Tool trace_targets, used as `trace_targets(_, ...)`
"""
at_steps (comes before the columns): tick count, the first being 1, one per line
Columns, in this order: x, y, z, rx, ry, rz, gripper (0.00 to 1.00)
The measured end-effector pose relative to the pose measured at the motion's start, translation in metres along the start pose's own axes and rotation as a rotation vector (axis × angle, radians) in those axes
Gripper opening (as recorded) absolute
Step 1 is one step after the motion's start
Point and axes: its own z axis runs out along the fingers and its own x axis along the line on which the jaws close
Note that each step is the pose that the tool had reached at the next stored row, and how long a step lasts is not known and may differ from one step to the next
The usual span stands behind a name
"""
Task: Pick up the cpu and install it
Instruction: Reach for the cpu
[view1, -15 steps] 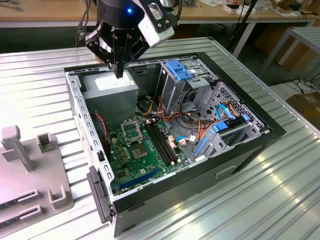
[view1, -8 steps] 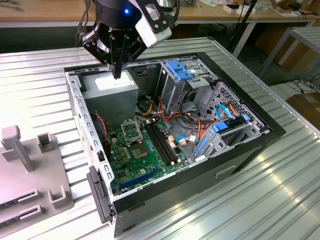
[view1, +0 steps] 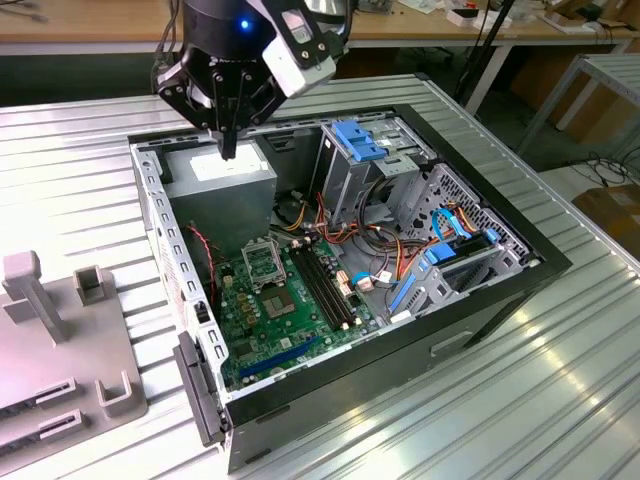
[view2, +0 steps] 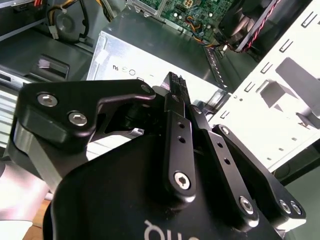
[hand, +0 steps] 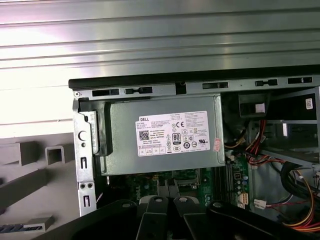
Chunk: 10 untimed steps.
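My gripper (view1: 228, 150) hangs above the open computer case (view1: 150, 230), its tips just over the grey power supply (view1: 222, 180). The two fingers are drawn together to a thin slit. They pinch nothing, and there is no cpu between the pads. In the second wrist view the gripper (view2: 173, 80) points at the power supply (view2: 150, 45). In the first wrist view the gripper (hand: 168, 190) sits at the edge of the labelled power supply (hand: 165, 140). The silver-framed socket (view1: 262, 265) lies on the green motherboard, nearer the camera than the gripper, with a dark centre.
A grey fixture (view1: 40, 330) with blocks and slots stands on the ribbed metal table at the exterior view's left. Inside the case are blue drive cages (view1: 360, 140), bundled cables (view1: 400, 260) and memory slots (view1: 325, 285). The case walls rise around the motherboard.
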Motion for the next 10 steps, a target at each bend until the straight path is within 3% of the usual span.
trace_targets(10,0.0078,-0.0006,0.0012,-0.0003,0.0021,0.000,0.11)
